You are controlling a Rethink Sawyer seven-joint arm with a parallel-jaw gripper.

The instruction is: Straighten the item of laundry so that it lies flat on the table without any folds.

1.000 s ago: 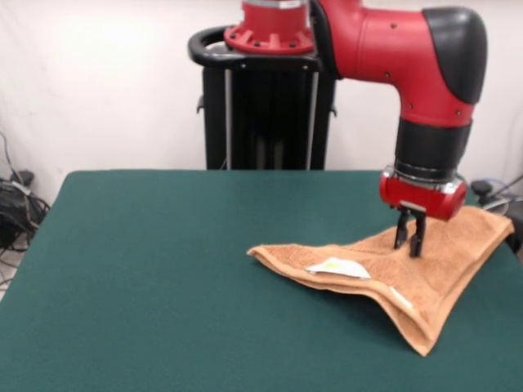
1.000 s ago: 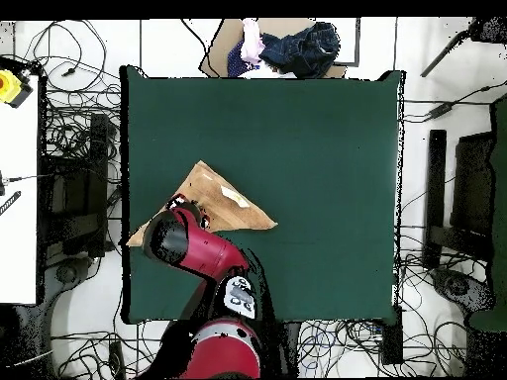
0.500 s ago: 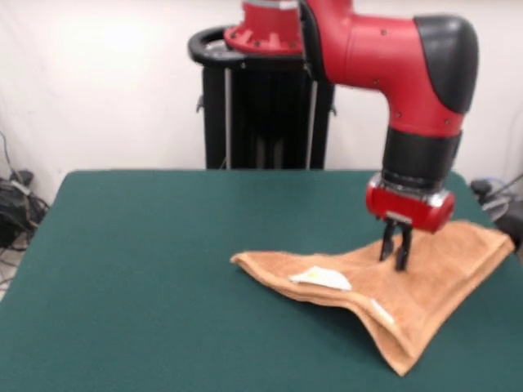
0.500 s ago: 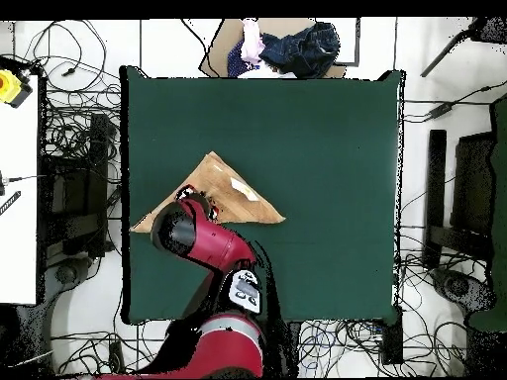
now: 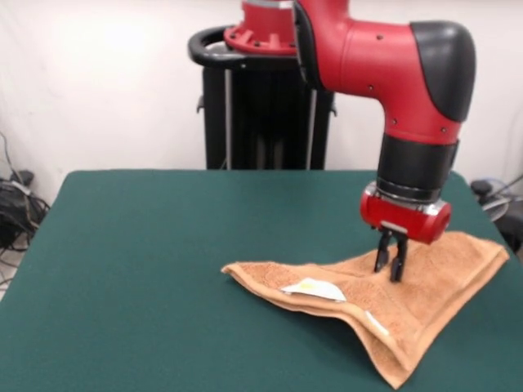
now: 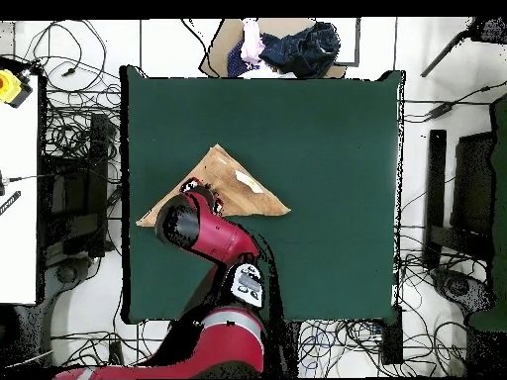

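Red end effector (image 5: 388, 265) hangs down from the black wrist with its two fingers (image 5: 400, 263) drawn narrow, pinching a raised ridge of the light orange towel (image 5: 425, 282); the cloth peaks where the fingers meet it and slopes away on both sides. In the front view the towel sits on the right half of the dark green worktop (image 5: 147, 269), folded into a rough triangle with doubled layers along its near edge; one corner points left toward the middle of the worktop, one points toward the near edge, and the third reaches close to the right edge. A small white label (image 5: 313, 287) lies on the upper layer, just left of the end effector. In the overhead view the same triangle (image 6: 243, 193) lies beside the left edge of the worktop (image 6: 327, 139); the red arm (image 6: 203, 233) covers its lower part, so the grip itself is hidden there. A heap of dark clothing (image 6: 297, 45) lies beyond the worktop's top edge.
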